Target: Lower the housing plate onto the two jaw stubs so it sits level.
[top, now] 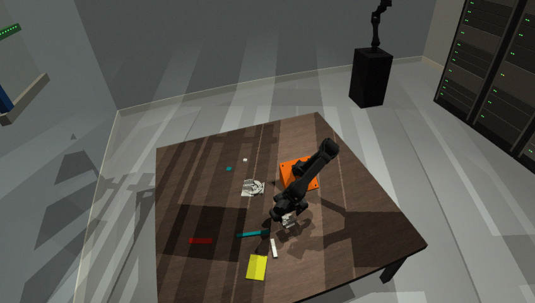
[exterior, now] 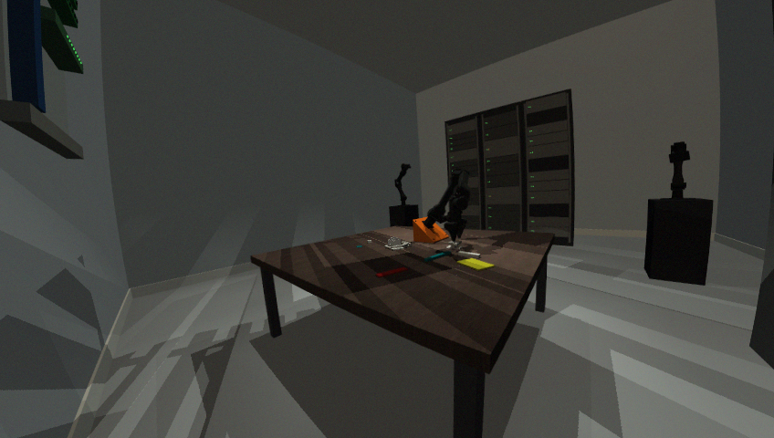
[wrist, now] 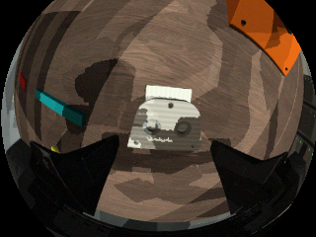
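The housing plate (top: 288, 221) (exterior: 453, 247) (wrist: 165, 116) is a pale plate with two round features, a small hole and a ribbed strip on one edge. It lies on the table. My gripper (top: 288, 213) (exterior: 454, 239) (wrist: 166, 144) is open and empty above it, with the plate between the two wide-spread dark fingers in the wrist view. The pale base with the jaws (top: 256, 187) (exterior: 398, 244) lies apart, to the left of the orange block in the top view. Its jaws and stubs are too small to tell apart.
An orange block (top: 285, 175) (wrist: 267, 35) is at the arm's foot. A teal bar (top: 252, 233) (wrist: 56, 106), a white bar (top: 274, 248), a yellow plate (top: 257, 267) and a red bar (top: 200, 240) lie near the housing plate. Small teal (top: 229, 168) and white (top: 244, 160) pieces lie beyond the base.
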